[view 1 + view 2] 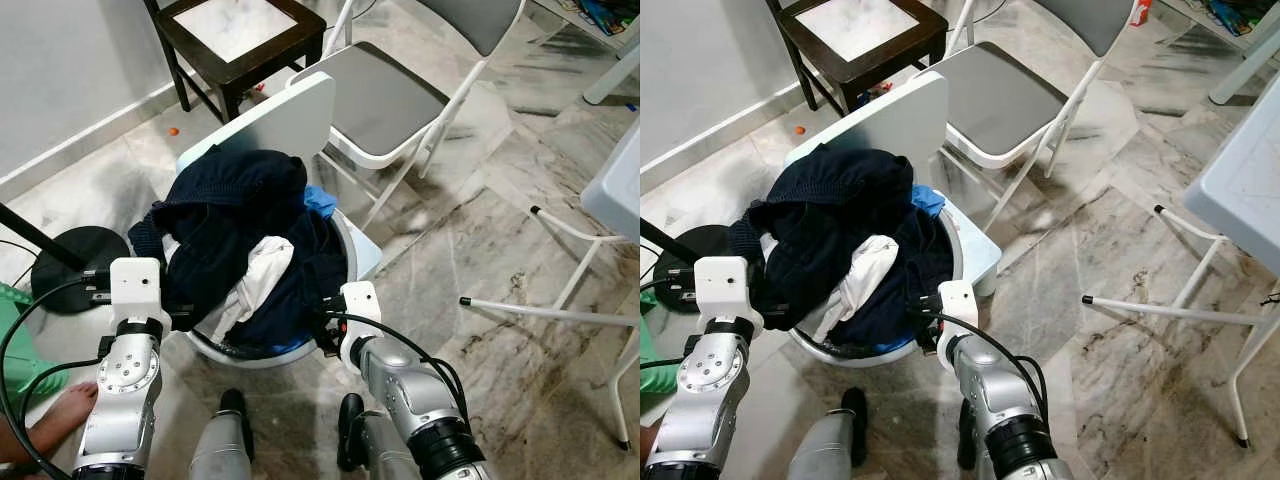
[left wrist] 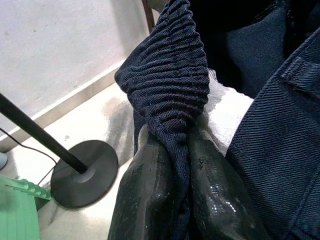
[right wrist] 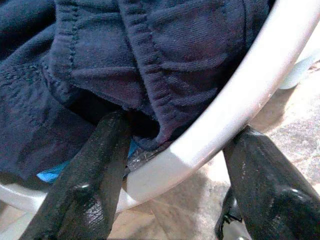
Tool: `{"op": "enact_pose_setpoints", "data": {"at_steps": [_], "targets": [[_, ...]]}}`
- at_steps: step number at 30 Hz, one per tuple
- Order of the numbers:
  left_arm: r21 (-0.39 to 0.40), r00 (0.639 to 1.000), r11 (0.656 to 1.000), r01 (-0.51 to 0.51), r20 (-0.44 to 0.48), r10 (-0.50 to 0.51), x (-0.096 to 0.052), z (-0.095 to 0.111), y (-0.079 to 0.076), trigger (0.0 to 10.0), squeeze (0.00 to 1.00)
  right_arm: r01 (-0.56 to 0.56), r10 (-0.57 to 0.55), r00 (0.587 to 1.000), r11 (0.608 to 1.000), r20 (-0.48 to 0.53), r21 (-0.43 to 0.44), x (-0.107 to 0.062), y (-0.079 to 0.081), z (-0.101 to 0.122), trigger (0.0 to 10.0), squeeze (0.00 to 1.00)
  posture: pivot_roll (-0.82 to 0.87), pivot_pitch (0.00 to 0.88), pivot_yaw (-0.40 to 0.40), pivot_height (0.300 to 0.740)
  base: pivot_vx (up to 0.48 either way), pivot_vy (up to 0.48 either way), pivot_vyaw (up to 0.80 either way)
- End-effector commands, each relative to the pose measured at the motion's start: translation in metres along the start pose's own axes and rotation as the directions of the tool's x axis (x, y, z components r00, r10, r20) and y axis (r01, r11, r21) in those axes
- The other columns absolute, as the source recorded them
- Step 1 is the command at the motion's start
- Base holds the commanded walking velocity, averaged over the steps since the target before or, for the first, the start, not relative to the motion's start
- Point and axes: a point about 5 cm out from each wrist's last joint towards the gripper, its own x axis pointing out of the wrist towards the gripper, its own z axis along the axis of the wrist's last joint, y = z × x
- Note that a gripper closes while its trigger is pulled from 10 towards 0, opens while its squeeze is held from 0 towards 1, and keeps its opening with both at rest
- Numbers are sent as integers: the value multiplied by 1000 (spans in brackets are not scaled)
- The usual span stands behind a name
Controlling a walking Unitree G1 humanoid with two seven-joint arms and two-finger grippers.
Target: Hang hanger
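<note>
No hanger can be made out anywhere; if one is here it is buried in the laundry or out of frame, so I cannot place it relative to either gripper. What sits in the centre of the head views is a heap of dark navy clothes (image 1: 235,235) with a white garment (image 1: 255,280) and a scrap of blue cloth (image 1: 320,200) tucked in, all piled in a round white basket (image 1: 345,245) that seems to rest on a pale blue chair (image 1: 285,120). The left gripper (image 2: 175,165) is at the lower left edge of the pile, and its wrist view shows it clenched on a ribbed navy fold, the cloth pinched between the two black fingers (image 2: 145,200), probably to lift a garment free for hanging. The right gripper (image 3: 175,175), at the lower right of the pile, stands released, its fingers spread either side of the basket's white rim (image 3: 240,110) with cloth just inside it; it looks placed to steady or grip the basket, though it is not closed on it. Beyond, toward the top of the frame, stand a grey folding chair (image 1: 385,90) and a dark wooden stool (image 1: 235,40), and at the left a black round stand base (image 1: 75,255) on the marble floor (image 1: 470,250). A person's bare foot (image 1: 55,420) shows in the lower left corner.
</note>
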Motion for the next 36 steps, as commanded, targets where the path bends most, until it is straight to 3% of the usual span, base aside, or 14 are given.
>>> {"op": "enact_pose_setpoints", "data": {"at_steps": [1, 8, 19, 27, 36], "targets": [[5, 1000, 1000, -16, -2, 16, -2, -1, 3, 10000, 0, 10, -9, 999, 1000, -36, 24, 1, 2, -8, 0, 0, 132, 368, -93, 740, 0, 0, 0], [4, 1000, 1000, -20, 1, 20, -2, -1, 4, 10000, 0, 21, -19, 999, 999, -42, 50, 3, 2, -7, 0, 0, 134, 371, -93, 740, 0, 0, 0], [7, 1000, 999, -31, 5, 31, -1, 0, 6, 10000, 0, 22, -13, 998, 985, -54, 172, 5, 6, -5, 0, 0, 137, 370, -99, 740, 0, 0, 0], [13, 999, 999, -41, 5, 41, -3, -1, 8, 10000, 0, 31, -7, 997, 954, -82, 297, 7, 9, -8, 0, 0, 146, 378, -99, 740, 0, 0, 0], [23, 999, 998, -51, 2, 51, -5, -2, 12, 10000, 0, 25, 1, 997, 932, -72, 362, 11, 14, -2, 0, 0, 154, 378, -104, 740, 0, 0, 0]]}}
